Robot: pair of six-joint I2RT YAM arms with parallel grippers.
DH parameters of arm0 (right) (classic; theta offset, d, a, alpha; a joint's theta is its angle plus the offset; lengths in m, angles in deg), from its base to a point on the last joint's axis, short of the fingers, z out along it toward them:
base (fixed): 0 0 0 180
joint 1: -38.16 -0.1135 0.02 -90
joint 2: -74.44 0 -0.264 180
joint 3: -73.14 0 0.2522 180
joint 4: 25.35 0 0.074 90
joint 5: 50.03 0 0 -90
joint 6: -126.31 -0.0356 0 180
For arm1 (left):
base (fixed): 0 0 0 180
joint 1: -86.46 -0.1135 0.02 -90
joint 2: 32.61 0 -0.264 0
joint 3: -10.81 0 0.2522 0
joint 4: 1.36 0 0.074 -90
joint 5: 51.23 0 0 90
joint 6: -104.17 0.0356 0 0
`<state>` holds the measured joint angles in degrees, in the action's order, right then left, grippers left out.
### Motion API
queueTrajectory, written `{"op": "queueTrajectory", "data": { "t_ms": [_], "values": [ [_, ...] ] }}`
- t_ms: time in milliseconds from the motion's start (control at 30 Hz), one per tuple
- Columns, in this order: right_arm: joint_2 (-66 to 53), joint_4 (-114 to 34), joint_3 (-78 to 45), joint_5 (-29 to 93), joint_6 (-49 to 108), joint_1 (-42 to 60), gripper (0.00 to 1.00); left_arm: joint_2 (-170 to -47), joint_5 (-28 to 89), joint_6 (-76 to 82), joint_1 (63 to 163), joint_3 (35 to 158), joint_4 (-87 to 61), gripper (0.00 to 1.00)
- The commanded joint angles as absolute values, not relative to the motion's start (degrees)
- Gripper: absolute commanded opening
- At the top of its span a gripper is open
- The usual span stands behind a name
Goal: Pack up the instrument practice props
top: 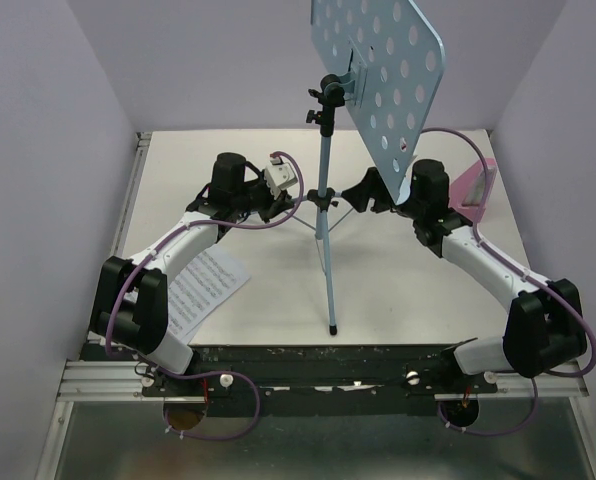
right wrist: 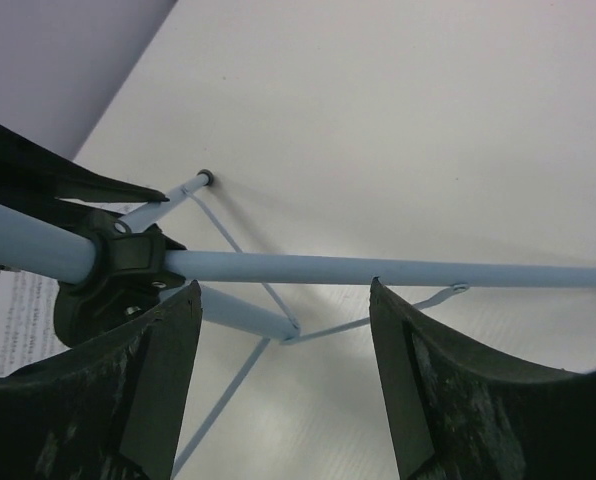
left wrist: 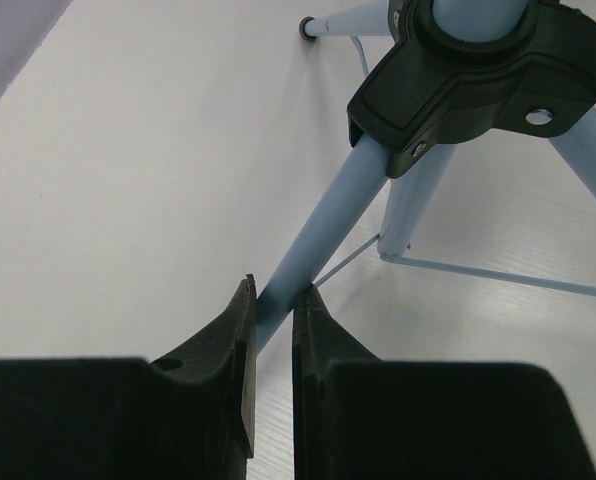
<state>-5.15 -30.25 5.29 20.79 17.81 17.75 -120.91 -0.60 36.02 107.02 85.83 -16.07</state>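
Nothing here can be read as a word, number or brand. The only print is on the white sheet-music pages (top: pixel 206 285), which lie on the near side of the left gripper (top: pixel 281 204), partly under its arm. They show rows of staves and notes, too small to make out. In the right wrist view a blurred corner of them appears left of the right gripper (right wrist: pixel 285 290).

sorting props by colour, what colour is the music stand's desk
The music stand desk is light blue with round holes, best seen in top external view.
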Motion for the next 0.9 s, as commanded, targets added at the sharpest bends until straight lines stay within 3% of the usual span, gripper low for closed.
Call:
{"op": "queueTrajectory", "data": {
  "t_ms": [0, 367, 867],
  "values": [
    [-5.18, -28.13, 3.56, 14.67, 14.61, 17.85, 0.76, -123.06, -4.47, 32.54, 107.91, 83.72, -26.90, 0.00],
    [-3.87, -26.89, 7.08, 7.11, 16.45, 16.71, 0.76, -123.76, -4.65, 32.28, 107.91, 84.07, -26.81, 0.00],
    [-3.95, -27.51, 10.07, 8.68, 20.40, 16.36, 0.76, -124.99, -5.09, 31.92, 107.91, 84.95, -26.72, 0.00]
  ]
}}
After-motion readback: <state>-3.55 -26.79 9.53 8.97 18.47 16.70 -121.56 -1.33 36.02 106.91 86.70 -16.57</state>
